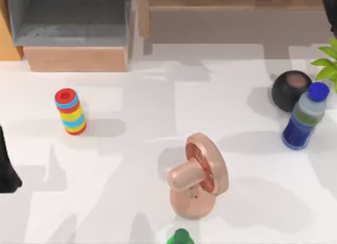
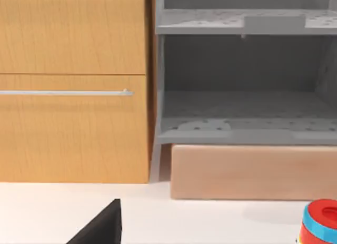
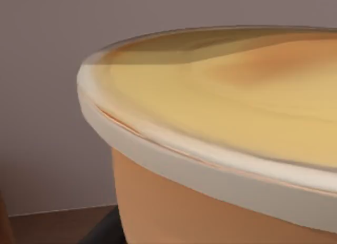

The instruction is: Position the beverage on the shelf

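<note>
The beverage is a tan cup with a pale rim, held by my right gripper. A clear bottle (image 1: 304, 117) with a blue cap and a blue label stands on the white table near the right edge, tilted slightly. The shelf is a grey open unit (image 1: 68, 22) at the back left on a tan wooden base; the left wrist view faces its lower compartment (image 2: 242, 128). My left gripper (image 1: 8, 173) is a dark shape parked at the table's left edge, far from the bottle. My right arm (image 1: 330, 12) shows as a dark strip at the back right corner, behind the bottle.
A black ball (image 1: 290, 89) and green plant leaves (image 1: 327, 65) sit just behind the bottle. A copper fan-like object (image 1: 197, 175) stands mid-table, a green cap (image 1: 179, 237) at the front edge, and a striped ring stack (image 1: 70, 111) at the left. The tan cup (image 3: 221, 149) looms in the right wrist view.
</note>
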